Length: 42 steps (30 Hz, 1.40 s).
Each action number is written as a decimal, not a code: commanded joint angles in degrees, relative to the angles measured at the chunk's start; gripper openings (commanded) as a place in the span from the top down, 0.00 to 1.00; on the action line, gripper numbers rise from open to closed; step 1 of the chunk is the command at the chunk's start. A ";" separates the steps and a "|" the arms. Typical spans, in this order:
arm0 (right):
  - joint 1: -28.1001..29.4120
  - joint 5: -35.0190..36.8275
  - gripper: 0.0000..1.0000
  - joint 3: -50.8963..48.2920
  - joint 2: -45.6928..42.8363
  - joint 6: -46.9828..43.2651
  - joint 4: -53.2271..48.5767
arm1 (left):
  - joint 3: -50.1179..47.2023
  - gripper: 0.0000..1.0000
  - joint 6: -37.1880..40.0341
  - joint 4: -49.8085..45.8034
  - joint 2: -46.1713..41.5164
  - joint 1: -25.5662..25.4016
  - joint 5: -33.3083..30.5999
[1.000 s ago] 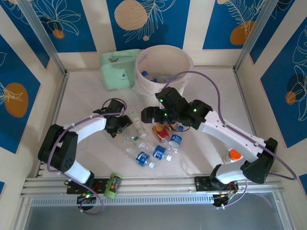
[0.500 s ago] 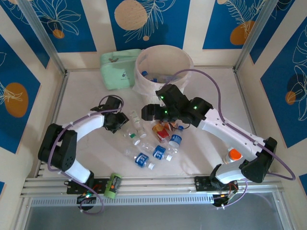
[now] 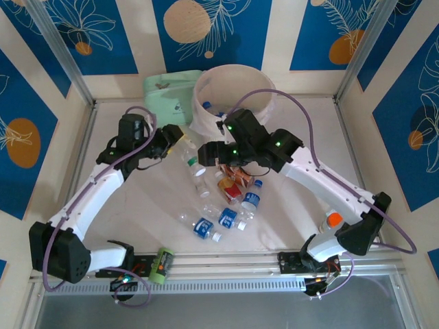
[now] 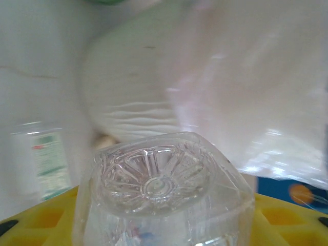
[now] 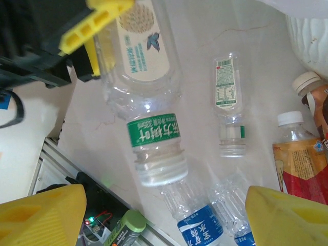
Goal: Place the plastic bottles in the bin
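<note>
Loose plastic bottles [image 3: 226,218] strewn on the counter [image 3: 288,212], right claw [image 3: 208,155] hovering above them with jaws apart and empty, left claw [image 3: 167,137] clamped around a clear green-banded bottle [image 5: 148,97] held aloft, just beyond it the bin [image 3: 236,68], some bottles inside

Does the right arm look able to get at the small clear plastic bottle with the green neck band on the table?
Probably yes: the open right gripper faces the small clear bottle, nothing lies on it, and the larger clear bottle in the left gripper is beside it.
</note>
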 commanded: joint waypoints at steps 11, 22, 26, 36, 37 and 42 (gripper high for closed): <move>2.88 1.20 0.26 5.74 4.05 -3.93 -3.85 | 0.78 0.62 -5.70 17.52 0.16 0.55 17.34; 4.47 2.80 0.54 7.13 5.77 -3.78 -4.46 | -2.46 0.64 -11.80 26.96 0.84 0.56 19.22; 4.46 4.00 0.66 7.68 5.75 -3.69 -5.01 | -2.46 0.59 -10.70 25.65 0.54 0.56 18.89; 2.60 7.71 0.77 15.47 5.32 -3.49 -7.79 | 2.68 0.00 1.64 7.84 -7.05 0.65 5.09; 1.94 8.11 0.78 17.12 5.49 -3.69 -8.15 | 3.57 0.00 3.93 4.48 -8.43 0.59 1.00; -2.05 9.71 0.78 25.19 7.52 -4.30 -9.65 | 5.74 0.00 10.44 -5.80 -12.49 0.73 -10.97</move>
